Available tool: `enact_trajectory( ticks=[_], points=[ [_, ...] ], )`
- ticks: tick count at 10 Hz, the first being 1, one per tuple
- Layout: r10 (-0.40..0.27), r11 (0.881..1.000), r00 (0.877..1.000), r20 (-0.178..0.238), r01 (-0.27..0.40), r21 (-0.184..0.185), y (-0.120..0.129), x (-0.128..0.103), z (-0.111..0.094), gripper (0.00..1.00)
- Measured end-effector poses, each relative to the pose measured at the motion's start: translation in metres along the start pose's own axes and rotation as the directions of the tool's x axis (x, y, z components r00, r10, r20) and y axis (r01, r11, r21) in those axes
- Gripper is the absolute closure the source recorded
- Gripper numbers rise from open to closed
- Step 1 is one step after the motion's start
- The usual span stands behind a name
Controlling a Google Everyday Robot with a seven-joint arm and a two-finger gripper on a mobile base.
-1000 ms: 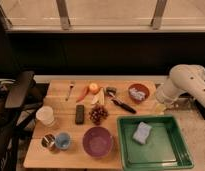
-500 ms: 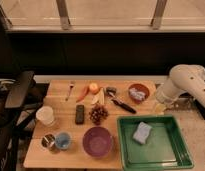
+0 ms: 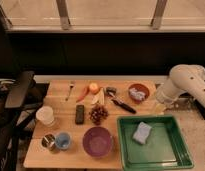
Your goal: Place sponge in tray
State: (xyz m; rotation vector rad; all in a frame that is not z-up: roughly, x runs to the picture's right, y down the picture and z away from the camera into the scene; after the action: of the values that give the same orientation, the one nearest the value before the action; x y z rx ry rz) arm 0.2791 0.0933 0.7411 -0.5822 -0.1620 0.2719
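Observation:
A light blue-grey sponge (image 3: 142, 132) lies flat inside the green tray (image 3: 168, 147), towards its left side. The tray sits at the front right of the wooden table. My white arm reaches in from the right, and the gripper (image 3: 159, 105) hangs just beyond the tray's far right corner, above the table edge. It is apart from the sponge and holds nothing that I can see.
On the wooden table (image 3: 61, 102): a purple bowl (image 3: 98, 141), a red bowl (image 3: 139, 92), grapes (image 3: 98, 114), a black remote (image 3: 80, 114), a white cup (image 3: 45, 115), a blue cup (image 3: 62, 141), a black-handled tool (image 3: 121, 103), fruit (image 3: 94, 88) and a fork (image 3: 70, 90).

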Motion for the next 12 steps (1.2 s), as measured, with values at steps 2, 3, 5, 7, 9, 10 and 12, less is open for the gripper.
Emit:
enact_trajectory(
  ticks=[2, 3, 5, 7, 9, 10, 12],
  points=[
    [0.0, 1.0, 1.0, 0.0, 0.0, 0.0, 0.0, 0.0, 0.0, 0.38],
    [0.0, 1.0, 1.0, 0.0, 0.0, 0.0, 0.0, 0.0, 0.0, 0.38],
    [0.0, 1.0, 1.0, 0.0, 0.0, 0.0, 0.0, 0.0, 0.0, 0.38],
    [-0.005, 1.0, 1.0, 0.0, 0.005, 0.001, -0.001, 0.0, -0.001, 0.38],
    [-0.08, 0.997, 0.997, -0.021, 0.079, -0.026, 0.008, -0.003, 0.002, 0.38],
    [-0.182, 0.982, 0.983, -0.025, 0.181, -0.049, 0.016, -0.006, 0.006, 0.38],
    [-0.404, 0.911, 0.914, -0.035, 0.398, -0.11, 0.033, -0.004, 0.015, 0.38]
  ],
)
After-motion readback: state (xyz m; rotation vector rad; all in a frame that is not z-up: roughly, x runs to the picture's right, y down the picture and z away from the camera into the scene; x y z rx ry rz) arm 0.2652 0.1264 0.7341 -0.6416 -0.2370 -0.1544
